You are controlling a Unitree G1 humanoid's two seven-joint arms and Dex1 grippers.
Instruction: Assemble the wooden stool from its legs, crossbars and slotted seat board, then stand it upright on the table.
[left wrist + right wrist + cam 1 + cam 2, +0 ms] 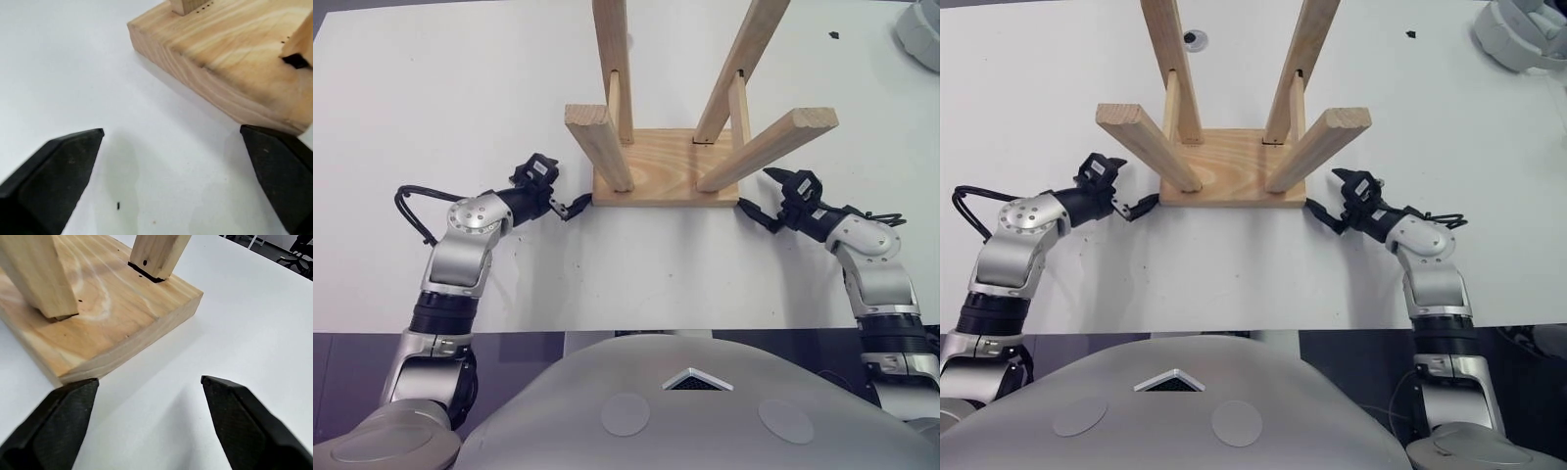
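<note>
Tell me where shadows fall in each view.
Left eye view: a soft shadow spreads from the seat board toward the robot. Left wrist view: pale patches of shadow between the fingers of the left end effector. Right wrist view: a darker band along the board's edge, near the right end effector.

— What do the arms (pixel 460 262) look like?
— Silver-grey shells, with black rings (pixel 438 305) at the joints farther back. Behind the left hand (pixel 578 208) sits a round joint cap (pixel 475 217) dotted with small screws, and a black cable (pixel 411 201) loops out beyond it.
— And the hands themselves?
— Black all over. The fingers (pixel 54 176) are matte, faceted wedges. The left hand's body carries a small white label (pixel 537 168). Behind the right hand (pixel 759 193), thin black cables (pixel 883 217) arch over the silver forearm (pixel 879 274).
</note>
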